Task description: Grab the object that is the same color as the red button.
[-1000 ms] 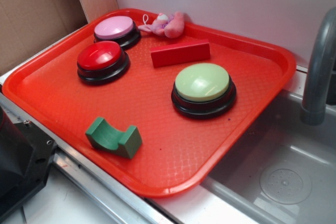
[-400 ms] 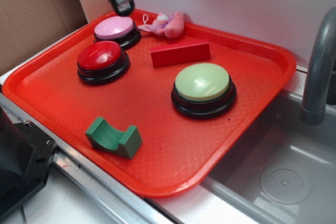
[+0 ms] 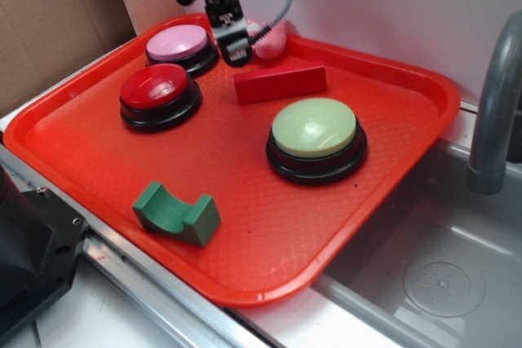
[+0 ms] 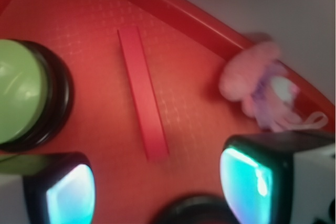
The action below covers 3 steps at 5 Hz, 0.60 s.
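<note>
The object, a flat red block [image 3: 280, 81], lies on the red tray [image 3: 245, 169] behind the pale green button [image 3: 315, 128]. The red button [image 3: 155, 87] sits at the tray's left, in front of the pink-topped button [image 3: 177, 42]. My gripper [image 3: 236, 53] hangs between the pink-topped button and the block's left end, above the tray and touching nothing. In the wrist view the block [image 4: 142, 93] runs lengthwise ahead of the gripper [image 4: 157, 192]. The gripper is open, with nothing held between its fingers [image 4: 71, 195].
A pink plush toy [image 4: 260, 85] lies against the tray's back rim, partly hidden by the arm in the exterior view. A green arch-cut block [image 3: 177, 213] sits near the front edge. A sink basin [image 3: 432, 275] and grey faucet [image 3: 493, 112] are to the right.
The arm came in from the upper left and has moved down and right, from above the pink-topped button to just left of the red block. No object on the tray has moved.
</note>
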Each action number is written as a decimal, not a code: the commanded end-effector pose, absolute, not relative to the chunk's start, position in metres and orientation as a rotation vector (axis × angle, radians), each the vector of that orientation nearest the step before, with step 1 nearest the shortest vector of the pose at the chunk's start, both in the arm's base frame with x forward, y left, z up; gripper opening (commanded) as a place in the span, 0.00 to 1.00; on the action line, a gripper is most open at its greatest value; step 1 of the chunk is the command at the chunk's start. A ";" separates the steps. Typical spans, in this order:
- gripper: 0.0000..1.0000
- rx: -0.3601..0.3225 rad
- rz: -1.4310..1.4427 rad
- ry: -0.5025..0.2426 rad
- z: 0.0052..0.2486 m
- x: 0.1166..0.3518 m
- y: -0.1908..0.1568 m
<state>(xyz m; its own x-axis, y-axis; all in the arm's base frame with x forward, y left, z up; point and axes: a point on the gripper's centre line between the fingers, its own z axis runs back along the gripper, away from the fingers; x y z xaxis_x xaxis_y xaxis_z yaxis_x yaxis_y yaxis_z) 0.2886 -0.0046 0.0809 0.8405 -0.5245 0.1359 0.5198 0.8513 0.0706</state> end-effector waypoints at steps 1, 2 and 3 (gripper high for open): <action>1.00 0.002 -0.577 -0.165 0.061 0.307 -0.006; 1.00 -0.029 -0.575 -0.160 0.051 0.308 -0.003; 1.00 -0.051 -0.569 -0.125 0.037 0.311 0.000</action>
